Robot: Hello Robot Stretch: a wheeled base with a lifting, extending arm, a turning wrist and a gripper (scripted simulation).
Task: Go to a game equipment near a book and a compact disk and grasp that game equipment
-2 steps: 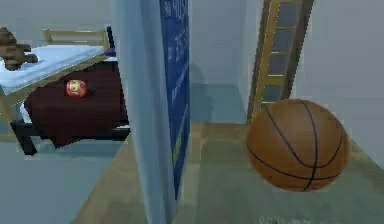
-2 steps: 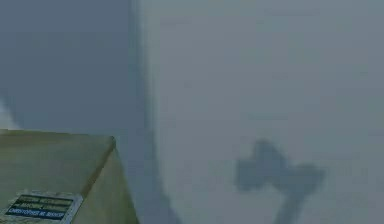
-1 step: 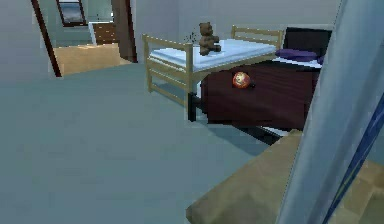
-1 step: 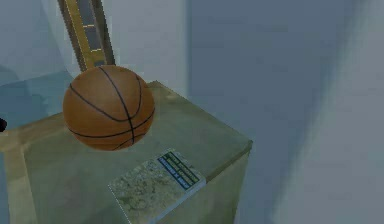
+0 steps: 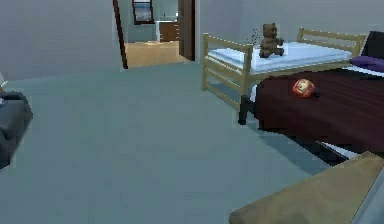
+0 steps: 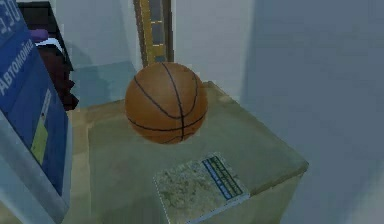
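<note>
1. Bedroom stuff up ahead in the forward view: a wooden bed frame [image 5: 225,70] with a teddy bear [image 5: 270,40] sat on it. Beside it is a dark red bed [image 5: 330,115] with a small red-and-white round thing [image 5: 303,88] on top, and a doorway [image 5: 150,35] sits way at the back. None of that looks like the target, so I wouldn't drive any further.
2. Same view, bottom right corner: the edge of a tan table [image 5: 325,195]. My guess is the base is already parked alongside it.
3. Arm side view: the basketball [image 6: 166,102] looks to be resting on that tan table, roughly mid-surface and back from the near edge. That's the game equipment.
4. In front of the ball, near but apart, lies a flat speckled book-like thing [image 6: 200,188]. A tall blue upright item [image 6: 25,120] stands at this view's left. Can't tell which of them, if either, is the disk.
5. Gripper: honestly can't tell its state from these pictures.
6. How I'd do it:
   - Set the lift to the ball's widest line before reaching out.
   - Come in dead centre, since a round smooth ball probably rolls off at any off-centre nudge.
   - Pass above the flat thing so nothing drags.
   - Go slow, because a push could send the ball toward the far edge.
</note>
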